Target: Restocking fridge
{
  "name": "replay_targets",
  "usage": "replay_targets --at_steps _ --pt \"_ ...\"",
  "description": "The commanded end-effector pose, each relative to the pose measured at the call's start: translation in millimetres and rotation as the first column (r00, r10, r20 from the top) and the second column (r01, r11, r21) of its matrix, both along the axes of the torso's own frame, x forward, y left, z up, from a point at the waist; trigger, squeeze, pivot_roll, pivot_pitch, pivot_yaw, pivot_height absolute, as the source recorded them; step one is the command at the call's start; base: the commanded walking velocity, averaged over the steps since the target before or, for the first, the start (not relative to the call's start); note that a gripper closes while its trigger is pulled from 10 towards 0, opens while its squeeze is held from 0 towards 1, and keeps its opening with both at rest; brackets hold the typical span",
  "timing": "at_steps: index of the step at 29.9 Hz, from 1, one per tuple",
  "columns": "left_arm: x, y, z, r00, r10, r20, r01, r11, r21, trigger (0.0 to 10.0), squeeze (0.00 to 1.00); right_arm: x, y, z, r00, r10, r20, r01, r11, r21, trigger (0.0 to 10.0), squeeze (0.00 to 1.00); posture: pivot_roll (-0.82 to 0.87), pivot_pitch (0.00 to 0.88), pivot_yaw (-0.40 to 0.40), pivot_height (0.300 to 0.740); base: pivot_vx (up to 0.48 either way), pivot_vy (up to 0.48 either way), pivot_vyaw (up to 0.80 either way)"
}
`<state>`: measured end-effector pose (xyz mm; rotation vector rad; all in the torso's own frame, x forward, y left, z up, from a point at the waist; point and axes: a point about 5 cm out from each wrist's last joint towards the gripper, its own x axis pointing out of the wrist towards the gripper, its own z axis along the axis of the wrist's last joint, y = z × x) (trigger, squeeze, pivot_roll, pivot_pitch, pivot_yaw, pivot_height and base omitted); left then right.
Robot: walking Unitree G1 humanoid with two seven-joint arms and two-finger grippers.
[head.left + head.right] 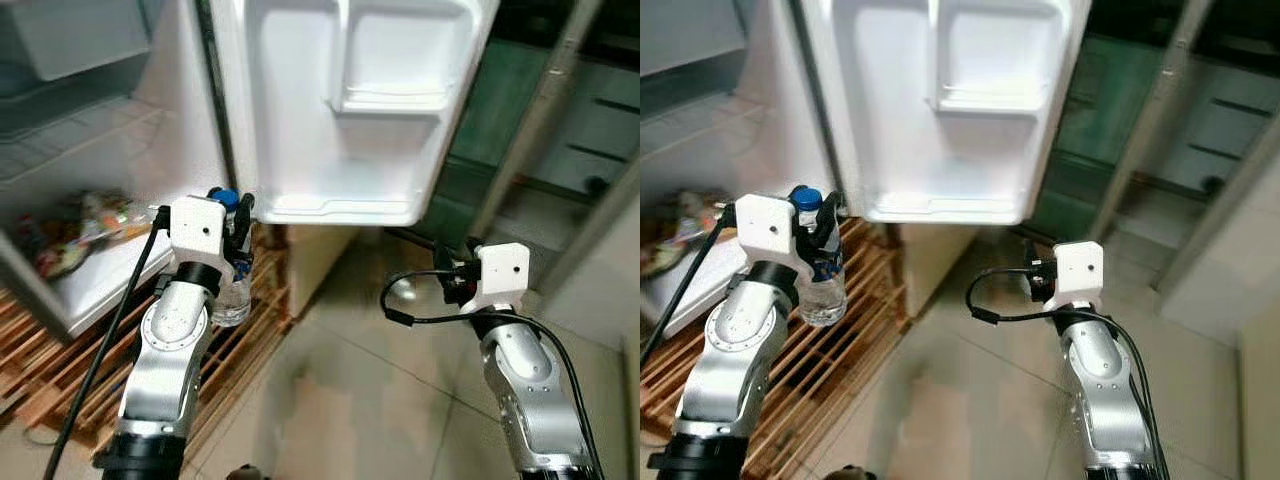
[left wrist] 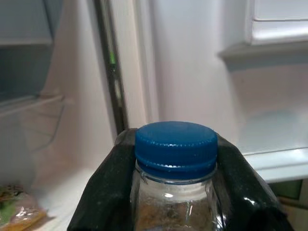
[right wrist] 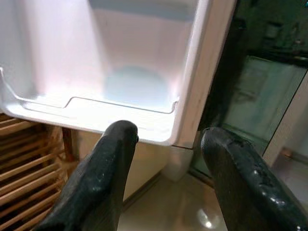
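Far left, packaged food (image 1: 75,232) on fridge shelf (image 1: 110,275) inside open fridge, wooden slatted pallet (image 1: 255,310) on floor below. Left gripper (image 1: 238,222) raised before hinge side of open fridge door (image 1: 340,110), black fingers (image 2: 103,187) clamped on neck of clear bottle (image 1: 823,280) with blue cap (image 2: 175,148), bottle upright, just below and left of door's bottom rack (image 3: 96,113). Right gripper (image 3: 166,168) low over tiled floor (image 1: 350,400), below door's outer edge, fingers spread apart, holding nothing, pointed at bottom rack.
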<state>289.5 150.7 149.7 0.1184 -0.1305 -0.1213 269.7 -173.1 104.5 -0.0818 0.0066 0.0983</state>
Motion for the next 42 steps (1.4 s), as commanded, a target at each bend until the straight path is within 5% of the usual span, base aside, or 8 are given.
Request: replay_targets --at_steps 1,9,15,21,26,42 --pt "8.9 -8.9 20 0.997 -0.035 0.074 0.035 0.999 0.006 10.0 0.0 4.2 -1.1 4 1.0 -0.016 0.014 0.016 1.0 -0.005 10.0 0.0 -0.11 0.0 0.017 0.74 0.304 -0.368 0.0" --pt "23.7 -16.9 31 0.991 -0.078 0.108 0.076 0.997 0.03 10.0 0.0 5.7 4.4 3 1.0 -0.013 0.014 0.013 1.0 -0.004 10.0 0.0 -0.13 0.0 0.03 0.74 0.134 -0.09 0.0" --pt "13.9 -18.0 19 0.991 -0.118 0.067 0.121 0.992 -0.038 10.0 0.0 -2.0 2.5 -3 0.999 -0.039 -0.006 0.039 0.999 0.014 10.0 0.0 -0.13 0.0 0.038 0.74 0.0 0.0 0.0" --pt "11.9 -23.1 30 0.982 -0.135 0.131 0.141 0.989 -0.041 10.0 0.0 -14.3 0.9 -4 0.999 -0.034 -0.01 0.035 0.999 0.029 10.0 0.0 -0.13 0.0 0.029 0.74 0.297 0.0 0.0" --pt "23.1 -28.4 48 0.971 -0.155 0.183 0.167 0.984 -0.056 10.0 0.0 -40.7 -11.9 -27 0.995 -0.016 -0.094 0.012 0.999 -0.05 10.0 0.0 -0.14 0.0 0.033 0.74 0.48 0.0 0.0" --pt "29.7 -19.3 65 0.971 -0.066 0.23 0.096 0.988 -0.122 10.0 0.0 -40.8 -7.2 -36 0.99 0.015 -0.139 -0.02 0.999 -0.035 10.0 0.0 -0.14 0.0 0.032 0.74 0.296 0.192 0.0"
